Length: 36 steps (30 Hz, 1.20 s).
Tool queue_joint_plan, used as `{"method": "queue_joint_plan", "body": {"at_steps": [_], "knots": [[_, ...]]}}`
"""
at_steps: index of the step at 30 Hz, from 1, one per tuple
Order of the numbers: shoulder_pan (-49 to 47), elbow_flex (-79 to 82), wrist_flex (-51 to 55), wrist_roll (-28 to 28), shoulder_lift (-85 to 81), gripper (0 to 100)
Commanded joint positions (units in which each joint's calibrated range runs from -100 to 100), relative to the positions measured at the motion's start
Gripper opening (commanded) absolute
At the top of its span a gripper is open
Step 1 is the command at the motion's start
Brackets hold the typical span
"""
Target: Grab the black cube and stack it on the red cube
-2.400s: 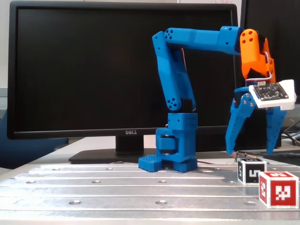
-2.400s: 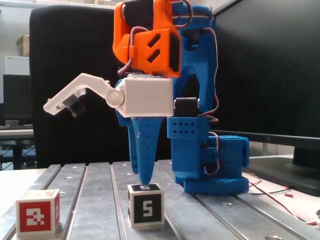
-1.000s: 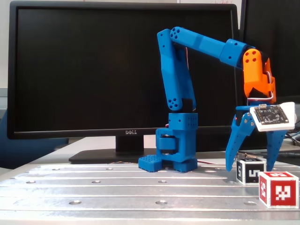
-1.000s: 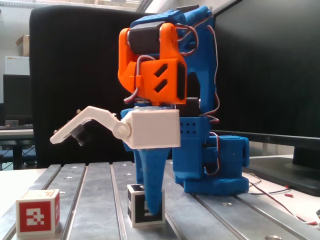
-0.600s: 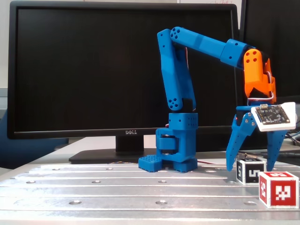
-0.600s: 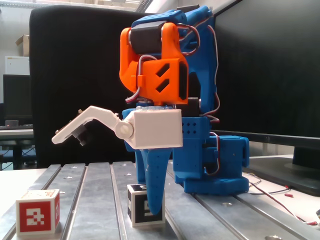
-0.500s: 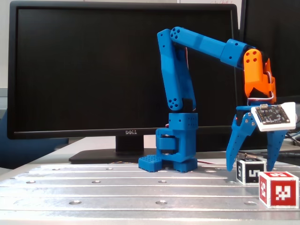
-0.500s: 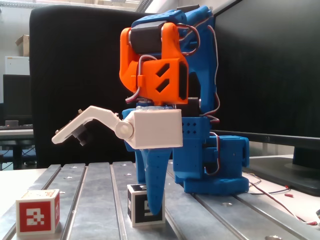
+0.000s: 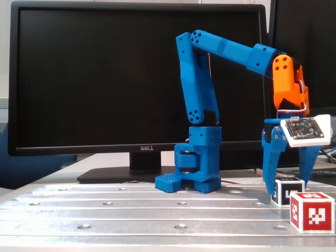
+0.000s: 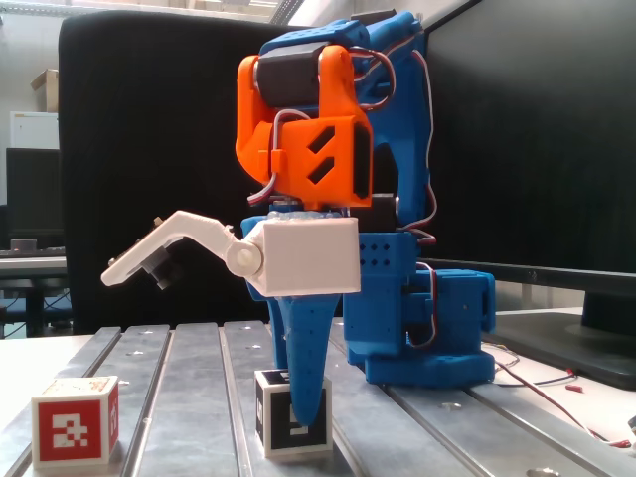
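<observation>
The black cube (image 9: 290, 193) sits on the slotted metal table, its black face showing a white marker. My gripper (image 9: 287, 190) stands upright over it, with the blue fingers pressed against its left and right sides, so it is shut on the cube. In the side-on fixed view one blue finger (image 10: 303, 397) covers the middle of the black cube (image 10: 276, 417). The red cube (image 9: 312, 211) rests on the table just in front and right of the black one. In the side-on view the red cube (image 10: 75, 434) lies apart at the far left.
The blue arm base (image 9: 197, 173) stands at the back edge of the aluminium table (image 9: 131, 210). A large Dell monitor (image 9: 131, 79) stands behind it. A white camera bracket (image 10: 169, 248) juts from the wrist. Thin wires (image 10: 556, 383) trail right of the base.
The arm first came down over the black cube with fingers spread. In the last half second the fingers closed onto it, and the cube slid slightly right in the front fixed view.
</observation>
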Motion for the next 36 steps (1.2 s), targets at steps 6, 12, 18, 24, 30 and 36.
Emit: {"method": "queue_joint_plan", "body": {"at_steps": [6, 12, 18, 24, 30, 36], "knots": [[0.13, -0.29, -0.31, 0.19, -0.33, 18], [0.21, -0.47, -0.31, 0.19, -0.33, 18], [0.43, -0.92, 0.29, 0.29, -0.75, 18], [0.50, -1.01, 0.63, 0.40, -1.00, 18], [2.50, -3.82, 4.99, 3.08, -1.00, 18], [2.64, -9.24, 11.06, 3.13, -1.00, 18]]}}
